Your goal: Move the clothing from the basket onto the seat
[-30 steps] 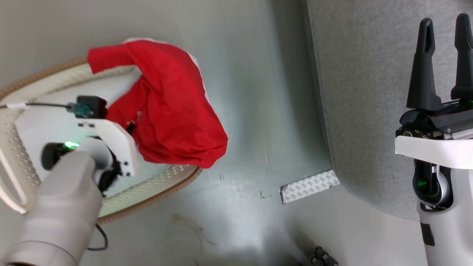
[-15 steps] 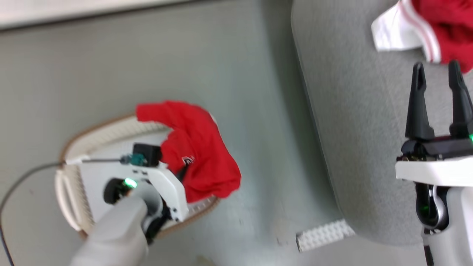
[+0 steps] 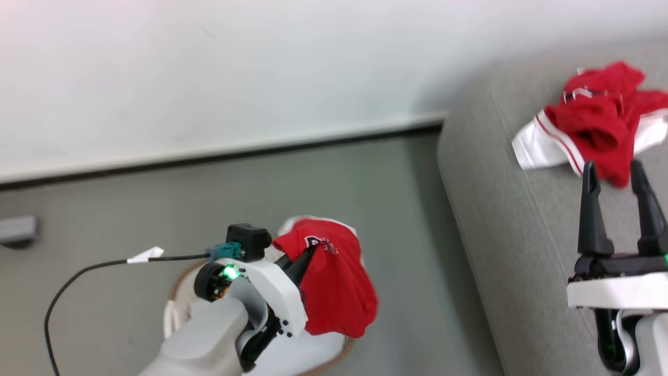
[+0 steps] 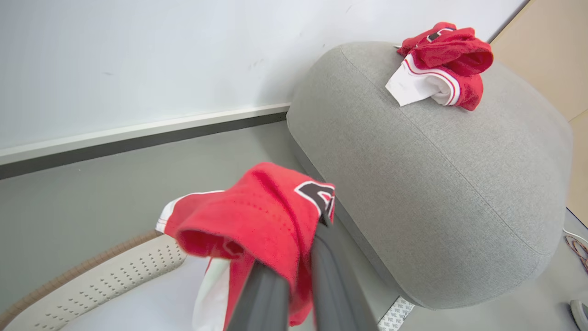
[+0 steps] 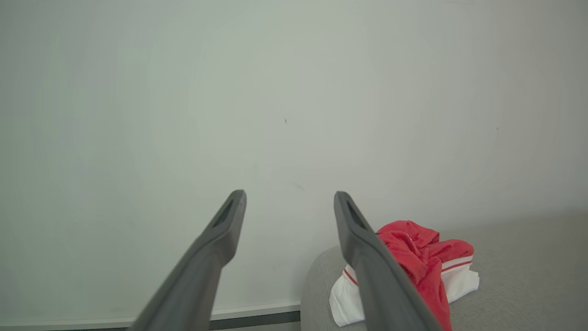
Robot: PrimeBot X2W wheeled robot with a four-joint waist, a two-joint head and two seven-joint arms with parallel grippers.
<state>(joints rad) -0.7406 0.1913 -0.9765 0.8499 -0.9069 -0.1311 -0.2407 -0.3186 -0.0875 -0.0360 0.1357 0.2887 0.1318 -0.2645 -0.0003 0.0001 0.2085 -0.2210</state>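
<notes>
Pale wall (image 3: 261, 62) meets grey floor (image 3: 130, 209) — a white skirting (image 3: 209, 148), dark-edged, runs between.

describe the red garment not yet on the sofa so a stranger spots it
Left of the big grey sofa stands a cream basket. The garment hangs above it, pinched in the left gripper; the other red one lies on the sofa.

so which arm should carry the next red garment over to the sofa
Left. The left jaws are shut on a red garment, held up over the basket, with the seat close by. The right jaws stand open and empty above the seat, near the garment already lying there.
</notes>
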